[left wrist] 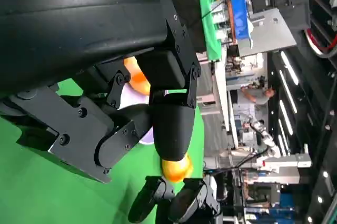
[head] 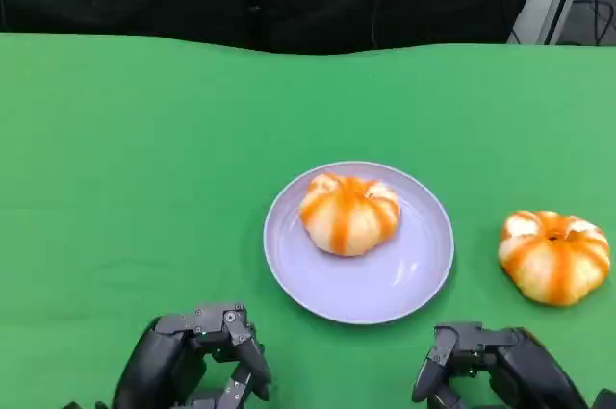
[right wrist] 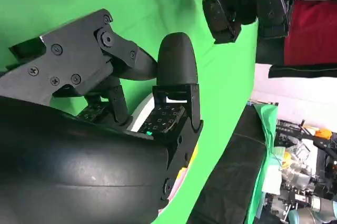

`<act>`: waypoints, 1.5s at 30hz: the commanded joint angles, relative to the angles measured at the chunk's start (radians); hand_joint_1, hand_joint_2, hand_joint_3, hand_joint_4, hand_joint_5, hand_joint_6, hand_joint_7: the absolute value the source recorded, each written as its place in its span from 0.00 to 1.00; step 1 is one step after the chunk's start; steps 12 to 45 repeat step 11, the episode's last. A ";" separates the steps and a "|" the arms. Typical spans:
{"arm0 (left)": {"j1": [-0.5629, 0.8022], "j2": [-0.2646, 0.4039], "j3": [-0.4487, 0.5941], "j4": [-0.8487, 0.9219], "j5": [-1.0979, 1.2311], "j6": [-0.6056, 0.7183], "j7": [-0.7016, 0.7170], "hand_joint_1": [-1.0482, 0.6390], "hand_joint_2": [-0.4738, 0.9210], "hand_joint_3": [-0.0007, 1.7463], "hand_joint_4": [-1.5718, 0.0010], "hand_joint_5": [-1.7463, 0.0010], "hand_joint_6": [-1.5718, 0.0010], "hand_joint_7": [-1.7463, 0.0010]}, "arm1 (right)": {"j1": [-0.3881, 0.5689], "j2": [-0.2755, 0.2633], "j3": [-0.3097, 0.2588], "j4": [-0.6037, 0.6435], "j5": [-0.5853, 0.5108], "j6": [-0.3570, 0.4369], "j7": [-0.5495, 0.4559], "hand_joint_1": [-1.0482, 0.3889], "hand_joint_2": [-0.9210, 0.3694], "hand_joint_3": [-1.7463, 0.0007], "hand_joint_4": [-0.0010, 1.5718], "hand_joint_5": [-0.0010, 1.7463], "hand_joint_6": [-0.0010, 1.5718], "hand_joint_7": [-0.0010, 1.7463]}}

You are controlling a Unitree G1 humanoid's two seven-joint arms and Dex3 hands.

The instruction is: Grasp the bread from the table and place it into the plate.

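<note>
Sitting mid-plate (head: 414, 279) one bread (head: 348, 213), second bread (head: 554, 255) beside rim

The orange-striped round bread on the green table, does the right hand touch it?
Apart. The head view shows green cloth between the bread and the right hand, which holds nothing.

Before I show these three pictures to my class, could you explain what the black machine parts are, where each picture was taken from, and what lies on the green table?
The black parts are a humanoid robot's two hands. The head view looks down at the green table: left hand and right hand rest near its edge, holding nothing. A lilac plate carries one orange-striped bread; a second bread lies on the cloth beside the plate, on the right hand's side. The other two pictures come from wrist cameras behind each hand, so its fingers loom large and tilted.
</note>
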 commanded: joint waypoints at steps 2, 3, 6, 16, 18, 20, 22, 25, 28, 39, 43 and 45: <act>0.024 0.002 -0.012 -0.026 0.000 0.019 -0.001 0.53 0.72 0.65 0.40 0.13 0.38 0.25 | 0.008 -0.014 -0.004 -0.012 0.011 -0.008 0.003 0.65 0.23 0.45 0.53 0.83 0.55 0.67; 0.024 0.001 -0.014 -0.027 -0.001 0.021 -0.002 0.53 0.72 0.65 0.40 0.13 0.38 0.25 | 0.008 -0.014 -0.005 -0.013 0.013 -0.007 0.004 0.65 0.23 0.45 0.53 0.83 0.55 0.67; 0.027 -0.001 -0.022 -0.033 0.007 0.022 0.003 0.53 0.71 0.65 0.39 0.14 0.37 0.27 | 0.010 -0.019 -0.009 -0.015 0.020 -0.011 0.010 0.65 0.24 0.45 0.53 0.83 0.55 0.67; 0.030 -0.006 -0.028 -0.045 0.027 0.035 0.022 0.53 0.71 0.65 0.40 0.14 0.36 0.28 | 0.017 -0.031 -0.013 -0.042 0.039 0.017 0.027 0.65 0.23 0.45 0.52 0.84 0.54 0.67; 0.030 -0.006 -0.028 -0.045 0.027 0.035 0.022 0.53 0.71 0.65 0.40 0.14 0.36 0.28 | 0.017 -0.031 -0.013 -0.042 0.039 0.017 0.027 0.65 0.23 0.45 0.52 0.84 0.54 0.67; 0.030 -0.006 -0.028 -0.045 0.027 0.035 0.022 0.53 0.71 0.65 0.40 0.14 0.36 0.28 | 0.017 -0.031 -0.013 -0.042 0.039 0.017 0.027 0.65 0.23 0.45 0.52 0.84 0.54 0.67; 0.030 -0.006 -0.028 -0.045 0.027 0.035 0.022 0.53 0.71 0.65 0.40 0.14 0.36 0.28 | 0.017 -0.031 -0.013 -0.042 0.039 0.017 0.027 0.65 0.23 0.45 0.52 0.84 0.54 0.67; 0.030 -0.006 -0.028 -0.045 0.027 0.035 0.022 0.53 0.71 0.65 0.40 0.14 0.36 0.28 | 0.017 -0.031 -0.013 -0.042 0.039 0.017 0.027 0.65 0.23 0.45 0.52 0.84 0.54 0.67; 0.030 -0.006 -0.028 -0.045 0.027 0.035 0.022 0.53 0.71 0.65 0.40 0.14 0.36 0.28 | 0.017 -0.031 -0.013 -0.042 0.039 0.017 0.027 0.65 0.23 0.45 0.52 0.84 0.54 0.67; 0.030 -0.006 -0.028 -0.045 0.027 0.035 0.022 0.53 0.71 0.65 0.40 0.14 0.36 0.28 | 0.017 -0.031 -0.013 -0.042 0.039 0.017 0.027 0.65 0.23 0.45 0.52 0.84 0.54 0.67; 0.030 -0.006 -0.028 -0.045 0.027 0.035 0.022 0.53 0.71 0.65 0.40 0.14 0.36 0.28 | 0.017 -0.031 -0.013 -0.042 0.039 0.017 0.027 0.65 0.23 0.45 0.52 0.84 0.54 0.67; 0.030 -0.006 -0.028 -0.045 0.027 0.035 0.022 0.53 0.71 0.65 0.40 0.14 0.36 0.28 | 0.017 -0.031 -0.013 -0.042 0.039 0.017 0.027 0.65 0.23 0.45 0.52 0.84 0.54 0.67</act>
